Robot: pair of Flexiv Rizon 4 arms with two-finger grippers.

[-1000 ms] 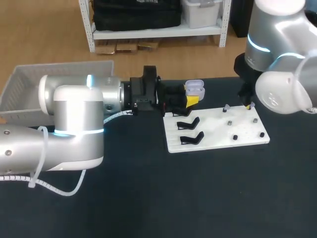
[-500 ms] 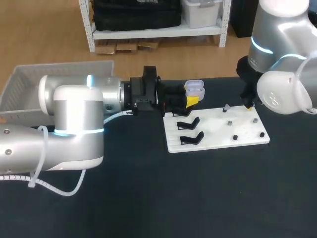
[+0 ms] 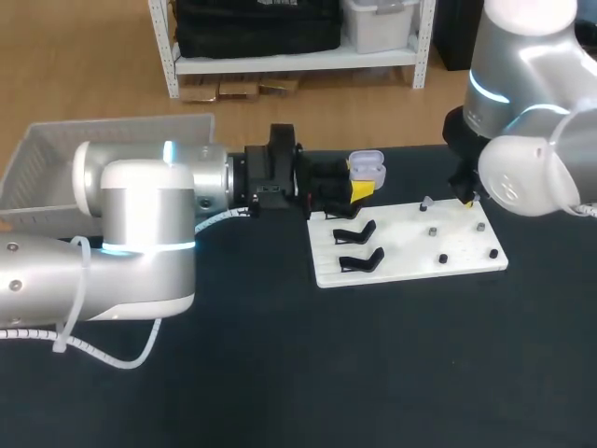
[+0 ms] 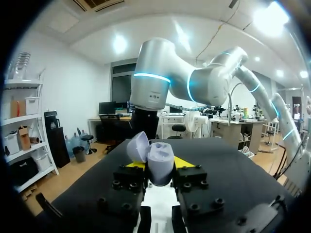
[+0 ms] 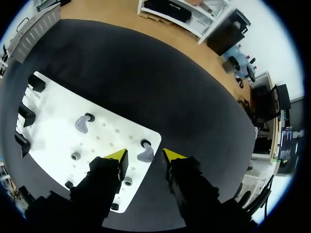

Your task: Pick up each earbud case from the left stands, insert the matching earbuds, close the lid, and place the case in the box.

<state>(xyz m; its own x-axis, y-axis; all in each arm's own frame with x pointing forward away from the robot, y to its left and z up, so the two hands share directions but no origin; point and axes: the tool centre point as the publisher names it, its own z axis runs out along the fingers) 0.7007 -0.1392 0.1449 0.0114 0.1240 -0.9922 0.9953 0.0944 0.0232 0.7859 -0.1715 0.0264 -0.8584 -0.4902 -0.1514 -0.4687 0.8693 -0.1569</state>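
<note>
The left hand (image 4: 159, 165) is clamped on the open earbud case (image 4: 161, 156), one finger on each side of the body. The lid stands up and back, and the pictures do not show whether anything sits inside. In the head view this case hangs just past the far left corner of the white board (image 3: 410, 245), clear of the black stands (image 3: 355, 232). The stands that show are bare.

The right hand (image 5: 145, 156) has its fingers apart and hovers over the board's far right corner. One grey earbud (image 5: 145, 155) on its peg lies directly under the gap, and neither finger touches it. A second earbud (image 5: 81, 124) sits on another peg further along the board, towards the stands.

By this showing the task is in its middle. A case is off its stand and opened, but both earbuds are on the board and none is gripped. The work left appears to be taking each earbud, seating both in the case, shutting the lid and carrying the case to the box (image 3: 56, 154). The box waits at the left edge of the counter (image 3: 373, 355), and the left arm hides most of its inside.
</note>
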